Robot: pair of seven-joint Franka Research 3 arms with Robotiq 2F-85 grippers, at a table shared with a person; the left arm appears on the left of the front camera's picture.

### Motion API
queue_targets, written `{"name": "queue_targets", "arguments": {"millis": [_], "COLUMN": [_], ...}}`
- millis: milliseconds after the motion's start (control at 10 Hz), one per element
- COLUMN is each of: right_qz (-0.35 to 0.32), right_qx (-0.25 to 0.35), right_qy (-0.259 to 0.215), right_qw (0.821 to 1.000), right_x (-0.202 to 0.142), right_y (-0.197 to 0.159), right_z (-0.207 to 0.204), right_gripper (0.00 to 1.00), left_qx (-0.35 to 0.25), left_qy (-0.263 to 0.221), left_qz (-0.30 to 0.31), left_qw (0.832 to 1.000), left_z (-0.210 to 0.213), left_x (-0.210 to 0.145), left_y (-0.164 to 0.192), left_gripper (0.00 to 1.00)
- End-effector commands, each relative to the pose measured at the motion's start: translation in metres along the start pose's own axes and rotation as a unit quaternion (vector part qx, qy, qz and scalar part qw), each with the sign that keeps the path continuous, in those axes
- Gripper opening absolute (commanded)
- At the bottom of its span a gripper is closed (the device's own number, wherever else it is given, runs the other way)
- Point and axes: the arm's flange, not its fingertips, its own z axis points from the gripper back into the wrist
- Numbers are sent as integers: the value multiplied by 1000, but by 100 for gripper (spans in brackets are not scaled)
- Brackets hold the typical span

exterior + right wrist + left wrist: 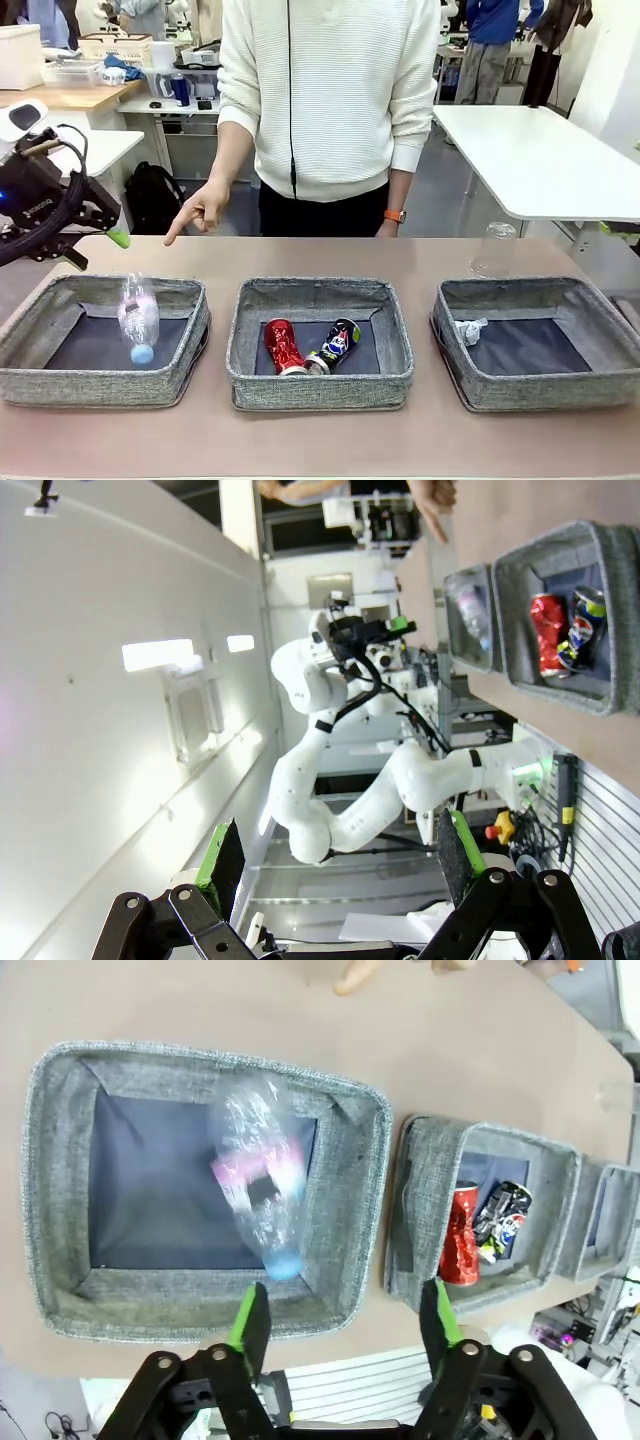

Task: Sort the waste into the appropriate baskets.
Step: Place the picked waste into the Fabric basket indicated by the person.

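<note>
Clear plastic bottle, blue-capped (138, 318): located inside the left basket (100, 385), below the left gripper (343, 1310). Its outline is blurred, so whether it rests on the dark bottom cannot be told. Its long axis runs along the basket's depth, cap end toward the robot's side. Left gripper: jaws spread apart, green pads clear of the bottle, nothing between them; it hangs above the left basket. Middle basket (320, 390): crushed red can (282, 345) and crushed dark can (338, 345), side by side. Right basket (540, 392): paper wad (468, 330) near its left wall. Outstanding item, by judgement: second clear bottle (493, 250), upright on the table just behind the right basket and well apart from the left gripper; the right arm's side is the nearer. Right gripper (338, 845): jaws wide apart, empty, aimed away from the table. Person's hand (200, 212): finger pointing down toward the table's far edge, beyond the left basket.
</note>
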Motion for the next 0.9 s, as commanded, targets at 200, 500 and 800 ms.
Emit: {"name": "queue_targets", "arguments": {"millis": [200,500,800], "right_qz": [9,9,9], "right_qx": [8,8,8], "right_qy": [1,1,1], "right_qw": [1000,1000,1000], "right_x": [1,1,1], "right_y": [2,2,2], "right_z": [-1,-1,-1], "right_gripper": [100,100,100], "left_qx": [-19,-7,-8], "left_qy": [-3,1,-9], "left_qz": [-9,-3,20], "left_qw": [1000,1000,1000], "left_z": [0,0,7], "left_x": [3,0,0], "left_y": [-4,-4,9], "left_gripper": [100,100,100]}}
